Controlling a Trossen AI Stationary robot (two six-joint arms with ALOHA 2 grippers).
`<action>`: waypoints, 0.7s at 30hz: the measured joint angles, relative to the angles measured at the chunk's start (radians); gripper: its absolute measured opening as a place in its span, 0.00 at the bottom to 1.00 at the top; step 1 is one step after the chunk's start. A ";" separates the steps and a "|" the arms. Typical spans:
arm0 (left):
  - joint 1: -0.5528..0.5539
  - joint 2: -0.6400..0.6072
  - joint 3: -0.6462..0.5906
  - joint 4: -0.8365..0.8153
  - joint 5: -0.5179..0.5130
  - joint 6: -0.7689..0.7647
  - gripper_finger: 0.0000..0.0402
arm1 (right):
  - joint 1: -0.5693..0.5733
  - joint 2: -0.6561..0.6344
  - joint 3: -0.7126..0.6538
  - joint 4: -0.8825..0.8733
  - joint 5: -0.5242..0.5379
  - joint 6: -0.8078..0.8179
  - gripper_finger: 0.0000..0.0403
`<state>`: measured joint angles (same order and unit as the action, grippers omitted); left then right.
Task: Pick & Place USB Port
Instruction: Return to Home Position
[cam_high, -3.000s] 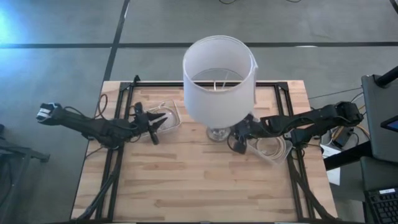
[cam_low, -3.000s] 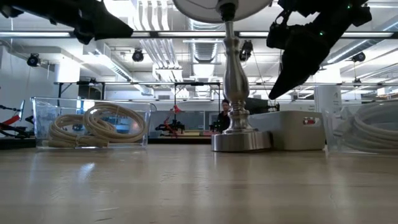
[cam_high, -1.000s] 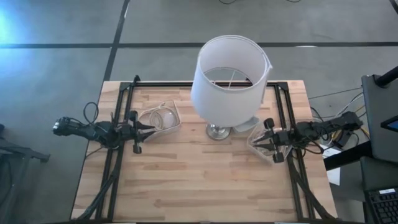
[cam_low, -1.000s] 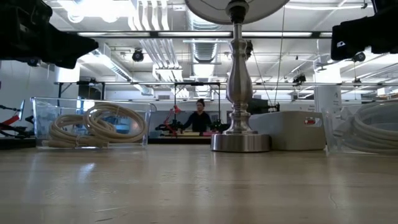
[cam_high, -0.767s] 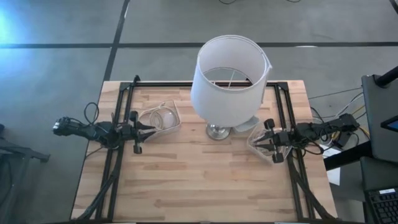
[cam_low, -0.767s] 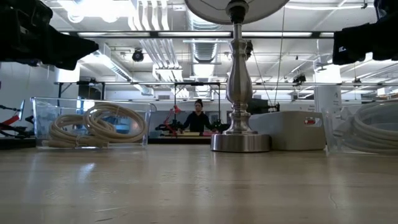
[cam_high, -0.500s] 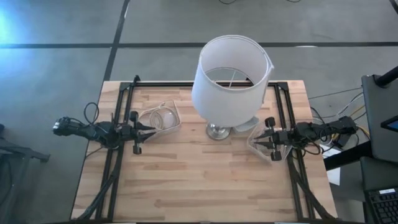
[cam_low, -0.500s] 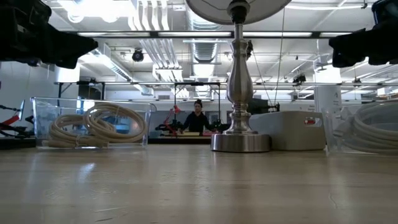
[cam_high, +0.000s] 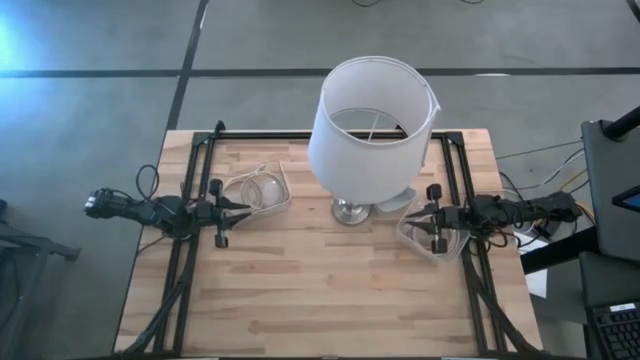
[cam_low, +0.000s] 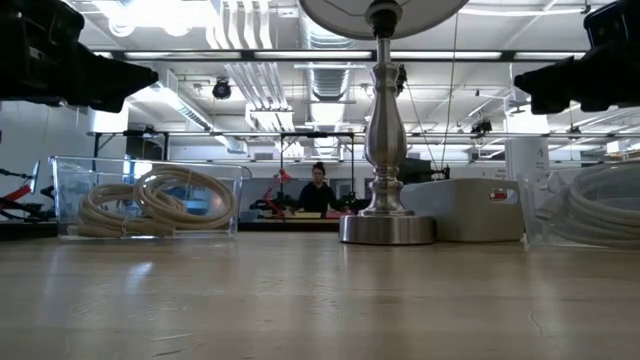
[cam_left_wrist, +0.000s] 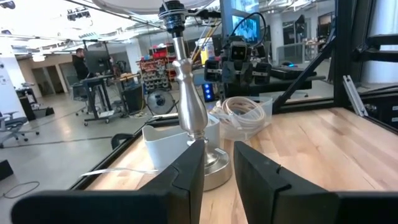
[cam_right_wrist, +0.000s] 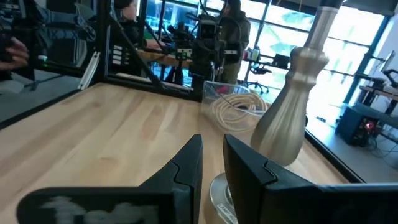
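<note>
Both arms are now pulled right back. The left gripper (cam_high: 238, 208) is parked over the left edge of the light wooden table (cam_high: 300, 290) and the right gripper (cam_high: 420, 222) over the right edge, well apart and facing each other across the middle. Three seconds ago the right gripper was tucked in beside the foot of the white drum-shaded lamp with the silver stem (cam_high: 372, 130). It has since been drawn clear, and in the last half second only a small settling shift is seen on that side. The lamp stem, leaning then, is seen standing upright now.

In each wrist view the fingers are drawn in to a narrow slit, and nothing is carried between them on either side.

The pale grey bin (cam_low: 460, 210) is set just behind the lamp base, toward the right. Its inside is hidden from every view, so the blue charger cable cannot be picked out, and its place in the bin can only be presumed.

A cream coil of cable (cam_low: 150, 200) is left lying in the clear plastic bin on the left (cam_high: 280, 190). A white coil (cam_low: 600, 205) lies in the clear bin on the right (cam_high: 410, 238), just below the right gripper. A person (cam_low: 320, 185) is seen far off in the room.

With both arms withdrawn and nothing held, the placing looks finished, and only the parking of the arms appears to be left.
</note>
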<state>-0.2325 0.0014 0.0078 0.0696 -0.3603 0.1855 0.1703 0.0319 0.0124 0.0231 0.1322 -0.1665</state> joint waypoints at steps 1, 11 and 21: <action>0.000 0.001 0.000 0.000 0.000 0.000 0.22 | 0.000 0.003 0.000 0.000 0.000 0.002 0.15; 0.000 0.003 0.000 -0.001 0.000 -0.002 0.22 | 0.000 0.010 0.000 0.000 -0.001 0.015 0.15; 0.000 0.003 0.000 -0.001 0.000 -0.002 0.22 | 0.000 0.010 0.000 0.000 -0.001 0.017 0.15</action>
<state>-0.2325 0.0044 0.0078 0.0685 -0.3605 0.1835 0.1703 0.0422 0.0124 0.0227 0.1310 -0.1495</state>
